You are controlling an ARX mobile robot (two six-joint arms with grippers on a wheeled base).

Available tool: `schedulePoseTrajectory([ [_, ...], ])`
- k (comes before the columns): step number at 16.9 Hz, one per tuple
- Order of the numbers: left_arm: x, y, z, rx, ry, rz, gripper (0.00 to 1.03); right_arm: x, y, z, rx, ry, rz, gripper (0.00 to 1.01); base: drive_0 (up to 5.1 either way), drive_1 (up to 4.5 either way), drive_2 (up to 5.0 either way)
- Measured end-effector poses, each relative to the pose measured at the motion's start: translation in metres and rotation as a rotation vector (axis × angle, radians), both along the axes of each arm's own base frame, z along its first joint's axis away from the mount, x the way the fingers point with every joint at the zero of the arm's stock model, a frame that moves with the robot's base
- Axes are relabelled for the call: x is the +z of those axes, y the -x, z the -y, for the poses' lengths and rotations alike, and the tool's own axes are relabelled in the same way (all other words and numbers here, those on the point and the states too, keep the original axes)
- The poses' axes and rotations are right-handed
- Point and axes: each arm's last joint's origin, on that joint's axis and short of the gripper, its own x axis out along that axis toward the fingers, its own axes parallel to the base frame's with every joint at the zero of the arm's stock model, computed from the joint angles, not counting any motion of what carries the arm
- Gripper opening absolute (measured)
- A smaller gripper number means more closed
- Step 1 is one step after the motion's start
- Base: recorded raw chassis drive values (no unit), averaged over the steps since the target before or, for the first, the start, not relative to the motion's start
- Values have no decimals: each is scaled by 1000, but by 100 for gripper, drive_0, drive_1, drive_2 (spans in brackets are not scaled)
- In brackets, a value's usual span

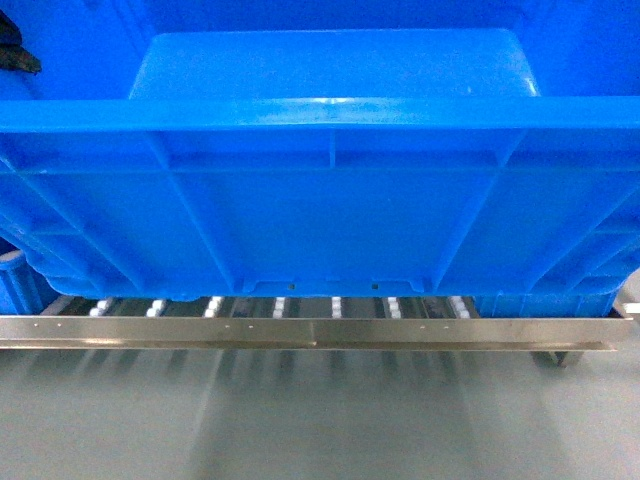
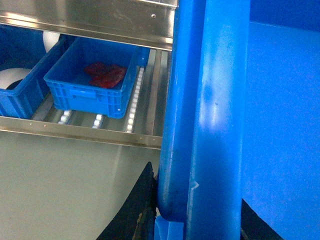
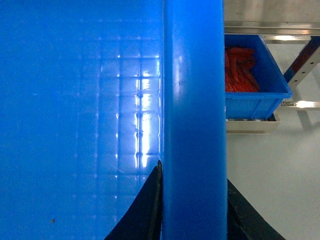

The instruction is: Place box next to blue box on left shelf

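Grey floor lies beneath the left hand (image 2: 152, 210) and right hand (image 3: 192, 210), each clenched on an end rim of the large bright-blue ribbed plastic crate (image 1: 330, 220), likely for level carrying. Beyond them, the crate hangs over the steel roller shelf (image 1: 300, 330); past the left hand sits a smaller blue bin (image 2: 90, 82).

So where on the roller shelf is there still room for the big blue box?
Bare rollers show between the small blue bin holding red things and the big blue box on the left shelf. Left of that bin it is crowded: another blue bin sits there. More rollers lie bare under the box's front edge.
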Motion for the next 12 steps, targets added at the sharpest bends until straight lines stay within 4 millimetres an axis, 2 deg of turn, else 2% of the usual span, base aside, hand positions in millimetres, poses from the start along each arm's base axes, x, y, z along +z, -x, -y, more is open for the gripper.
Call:
schedulePoseTrajectory([
  [12, 0, 0, 0, 1, 0, -1, 20, 0, 0, 0, 0, 0, -2, 21, 0, 0, 0],
])
